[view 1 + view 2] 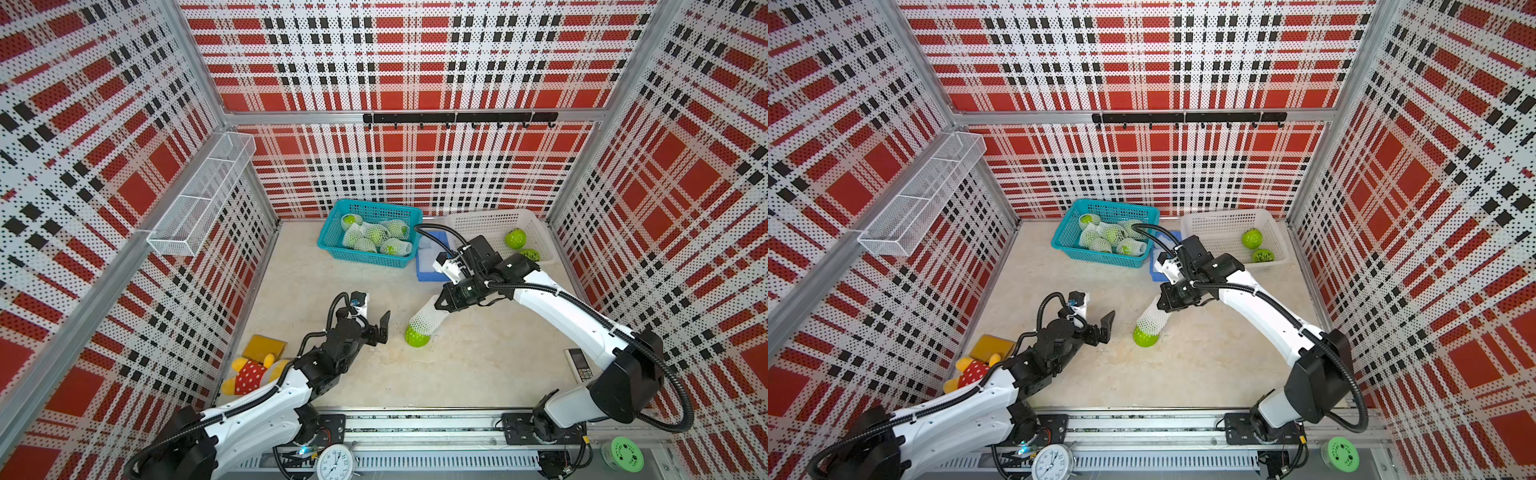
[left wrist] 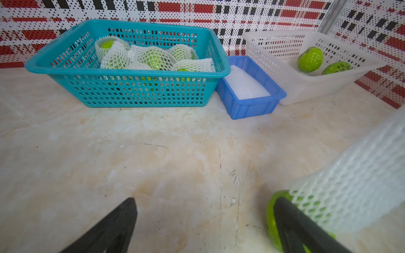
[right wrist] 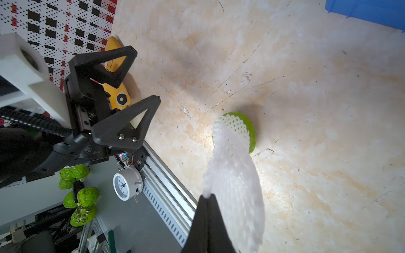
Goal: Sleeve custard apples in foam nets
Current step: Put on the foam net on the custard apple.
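The right gripper [image 1: 439, 305] is pressed together on the upper end of a white foam mesh net [image 1: 428, 318]. The net's open mouth caps the top of a bright green, bumpy custard apple [image 1: 417, 337] sitting near the middle of the pale marble-look worktop [image 1: 478, 374]. The left gripper [image 2: 206, 200] stands spread wide just beside the fruit, holding nothing. To my eye the sleeving is barely begun. Next, the left one probably needs to steady the fruit while the net is worked further down.
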You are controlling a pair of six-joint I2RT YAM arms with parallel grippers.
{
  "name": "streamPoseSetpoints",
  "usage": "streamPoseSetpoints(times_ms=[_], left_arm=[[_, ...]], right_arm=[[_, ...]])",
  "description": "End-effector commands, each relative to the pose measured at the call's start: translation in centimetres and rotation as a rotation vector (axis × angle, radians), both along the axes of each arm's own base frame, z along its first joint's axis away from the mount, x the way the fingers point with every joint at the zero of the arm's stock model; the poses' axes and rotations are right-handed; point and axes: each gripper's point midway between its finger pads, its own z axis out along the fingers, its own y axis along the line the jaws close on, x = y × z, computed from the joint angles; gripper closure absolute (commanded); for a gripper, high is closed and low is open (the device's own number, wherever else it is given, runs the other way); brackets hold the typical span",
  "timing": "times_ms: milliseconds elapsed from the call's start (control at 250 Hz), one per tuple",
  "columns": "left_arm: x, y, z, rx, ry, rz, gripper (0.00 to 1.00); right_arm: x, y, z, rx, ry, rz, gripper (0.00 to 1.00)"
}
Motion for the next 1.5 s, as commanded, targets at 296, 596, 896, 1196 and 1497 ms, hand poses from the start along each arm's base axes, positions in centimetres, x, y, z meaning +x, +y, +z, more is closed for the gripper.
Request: streamPoseSetpoints(times_ms=[296, 596, 896, 1196, 1497], left_arm=[[0.2, 0.1, 0.6, -0.043, -0.019, 0.029, 0.0], [0.1, 0.1, 0.2, -0.041, -0.016, 0.025, 0.0], [0.0, 0.2, 0.1, -0.06, -0.013, 0.035, 0.0], [-0.1, 0.3, 0.1, -0.062, -0.018, 0.04, 0.0], [0.0, 0.3, -0.3, -0.061, -0.007, 0.042, 0.0]], right_arm=[[-0.8, 1.2, -0.2, 0.003, 0.058, 0.06, 1.0], [-1.5, 2.2, 0.6, -0.005, 0.066, 0.107, 1.0], [-2.0, 2.9, 0.3, -0.028, 0.081, 0.139, 1.0], [-0.9, 2.7, -1.4, -0.092, 0.048, 0.126, 1.0], [-0.8, 3.3, -2.4, -0.094, 0.061, 0.142, 1.0]])
